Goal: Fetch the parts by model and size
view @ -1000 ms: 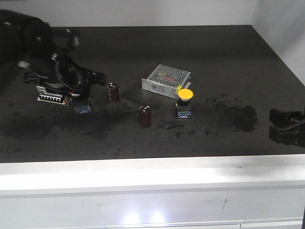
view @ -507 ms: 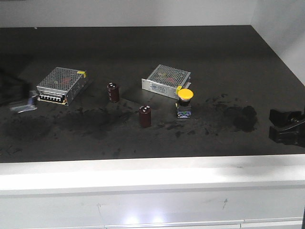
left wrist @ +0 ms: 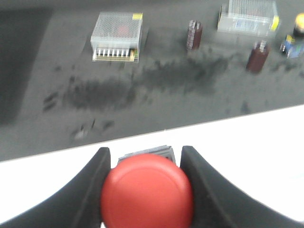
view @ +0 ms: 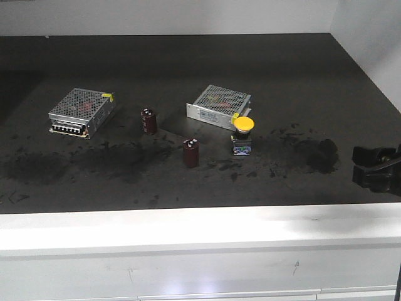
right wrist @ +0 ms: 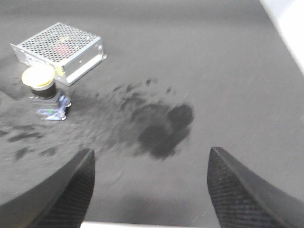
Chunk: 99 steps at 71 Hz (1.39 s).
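— Fingers (left wrist: pixel 95 175) on the left gripper (left wrist: pixel 145 159), left wrist cam?
— Clamped on the red switch (left wrist: pixel 147 190), held above the white near ledge (left wrist: pixel 266 142). Glossy mushroom cap, grey base behind it. One part fetched, I'd say.
— Right wrist?
— Wide apart and empty, that right gripper (right wrist: pixel 151 156). Far left of it the yellow switch (right wrist: pixel 43 92) stands upright on a dark base.
— Front?
— Yellow sits mid-table (view: pixel 282 69), just near of a mesh box (view: pixel 218 103). Not yet fetched.

An electronics workshop or lab: a smudged black counter (view: pixel 301 75) between plain white walls (view: pixel 188 15) carries perforated metal boxes (view: pixel 83 111), dark-red capacitors (view: pixel 149 121) and a yellow-capped push-button switch (view: pixel 242 135).
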Motion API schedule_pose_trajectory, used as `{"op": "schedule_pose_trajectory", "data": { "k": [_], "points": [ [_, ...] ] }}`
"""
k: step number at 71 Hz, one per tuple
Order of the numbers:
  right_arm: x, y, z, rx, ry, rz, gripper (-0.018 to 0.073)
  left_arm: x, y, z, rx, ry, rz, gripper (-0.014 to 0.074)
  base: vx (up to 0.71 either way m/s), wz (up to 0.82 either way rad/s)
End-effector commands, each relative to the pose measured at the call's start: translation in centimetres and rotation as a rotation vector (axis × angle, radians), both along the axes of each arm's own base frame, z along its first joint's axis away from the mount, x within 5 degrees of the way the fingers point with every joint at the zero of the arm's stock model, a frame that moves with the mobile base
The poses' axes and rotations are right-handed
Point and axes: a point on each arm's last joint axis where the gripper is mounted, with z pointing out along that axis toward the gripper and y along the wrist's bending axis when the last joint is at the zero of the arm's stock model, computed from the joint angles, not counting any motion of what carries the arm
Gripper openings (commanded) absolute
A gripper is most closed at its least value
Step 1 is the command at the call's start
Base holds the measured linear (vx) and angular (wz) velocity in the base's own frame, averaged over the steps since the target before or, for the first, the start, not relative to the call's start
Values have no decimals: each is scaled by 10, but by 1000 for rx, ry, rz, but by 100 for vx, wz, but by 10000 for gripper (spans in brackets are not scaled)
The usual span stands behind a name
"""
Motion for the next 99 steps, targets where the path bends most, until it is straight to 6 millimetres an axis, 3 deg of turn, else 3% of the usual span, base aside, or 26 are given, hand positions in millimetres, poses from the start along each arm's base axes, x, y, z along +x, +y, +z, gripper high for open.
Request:
{"op": "schedule_pose_trajectory", "data": {
  "k": [1, 15, 26, 43, 61, 82, 99],
  "points": [
    [3, 0, 15, 6, -69, -1, 487, 1, -1, 3, -11, -68, -12, -3, 0, 0],
    [6, 3, 20, -26, -82, 38, 487, 1, -1, -4, -4, -46, -11, -3, 0, 0],
    [24, 28, 38, -76, -85, 171, 500, 1, -1, -4, -3, -46, -10, -3, 0, 0],
    [78, 78, 62, -47, -14, 294, 528, 1, -1, -4, -3, -46, -10, 0, 0, 0],
    [143, 107, 72, -23, 134, 294, 578, 1, -1, -4, -3, -46, -10, 0, 0, 0],
    [200, 127, 58, 27, 271, 239, 593, 1, -1, -4, -3, -46, -10, 1, 0, 0],
    [219, 135, 32, 12, 387, 227, 593, 1, -1, -4, -3, -46, -10, 3, 0, 0]
  ]
}}
